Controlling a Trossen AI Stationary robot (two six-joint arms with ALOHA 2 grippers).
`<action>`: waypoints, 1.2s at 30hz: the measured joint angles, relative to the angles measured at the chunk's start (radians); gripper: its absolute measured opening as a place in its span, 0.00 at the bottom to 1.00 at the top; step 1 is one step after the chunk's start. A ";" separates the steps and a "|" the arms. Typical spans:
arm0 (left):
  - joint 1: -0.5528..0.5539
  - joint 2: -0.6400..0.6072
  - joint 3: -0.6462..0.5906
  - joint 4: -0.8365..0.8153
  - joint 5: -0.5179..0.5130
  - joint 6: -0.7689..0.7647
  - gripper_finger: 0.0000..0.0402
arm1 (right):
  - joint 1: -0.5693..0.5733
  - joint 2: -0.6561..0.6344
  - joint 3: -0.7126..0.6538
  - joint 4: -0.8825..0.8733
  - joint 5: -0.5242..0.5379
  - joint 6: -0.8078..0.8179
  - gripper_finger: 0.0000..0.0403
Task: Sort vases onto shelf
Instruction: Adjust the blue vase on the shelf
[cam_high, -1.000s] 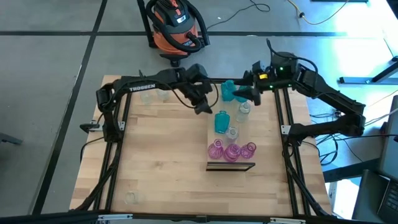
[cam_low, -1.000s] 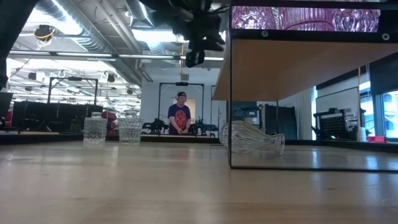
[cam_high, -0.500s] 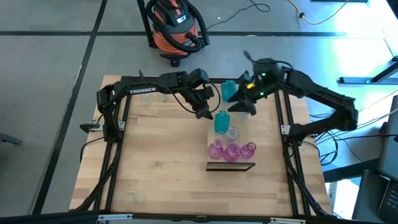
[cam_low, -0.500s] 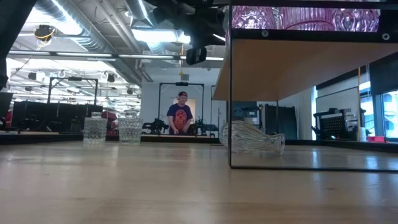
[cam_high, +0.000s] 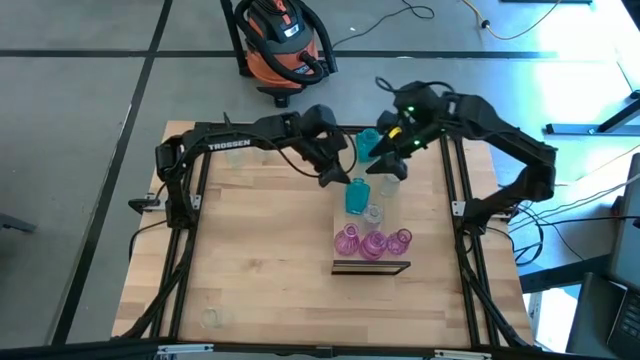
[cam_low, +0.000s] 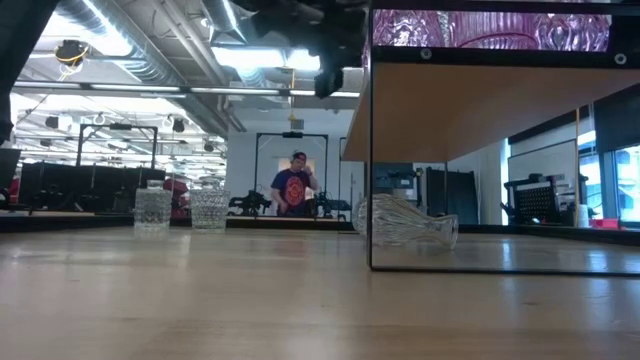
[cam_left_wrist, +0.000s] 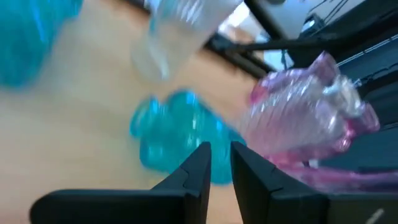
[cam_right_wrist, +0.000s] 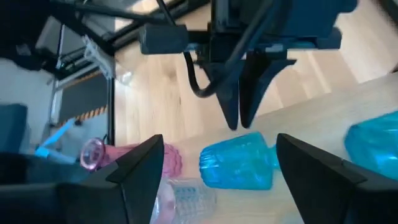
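The shelf (cam_high: 385, 222) is a long light board raised over the table's right half. Three pink vases (cam_high: 373, 243) stand at its near end, with a clear vase (cam_high: 374, 212) and a teal vase (cam_high: 357, 197) behind them. A second teal vase (cam_high: 367, 145) stands at the far end. My left gripper (cam_high: 344, 181) is slightly open, its tips right by the nearer teal vase (cam_left_wrist: 173, 135). My right gripper (cam_right_wrist: 221, 180) is open above the shelf's far part and looks down at that same vase (cam_right_wrist: 239, 163). Nothing is between its fingers. My left gripper's fingertips (cam_right_wrist: 236, 121) slant down from the table's left onto the upper part (cam_right_wrist: 241, 142) of the nearer teal vase, which stands on the shelf. Whether they touch it, I cannot tell.
A clear vase (cam_low: 405, 222) lies on its side on the table under the shelf. Two clear vases (cam_high: 248, 154) stand at the table's far left and another (cam_high: 210, 318) near the front left corner. A person (cam_low: 295, 190) stands in the room beyond.
My right gripper has swung toward the table's left, over the shelf's far part, and has tipped further down, staying open. The vases have kept their places.
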 joint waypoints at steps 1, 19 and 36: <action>0.004 0.003 0.000 0.033 -0.002 0.004 0.15 | 0.000 -0.012 0.003 0.000 0.012 0.015 0.72; 0.069 0.062 0.001 0.081 0.129 0.318 0.58 | 0.001 -0.281 0.003 -0.060 0.234 0.296 0.72; 0.064 0.123 0.000 0.103 0.154 0.393 0.59 | 0.001 -0.300 0.003 -0.060 0.293 0.360 0.72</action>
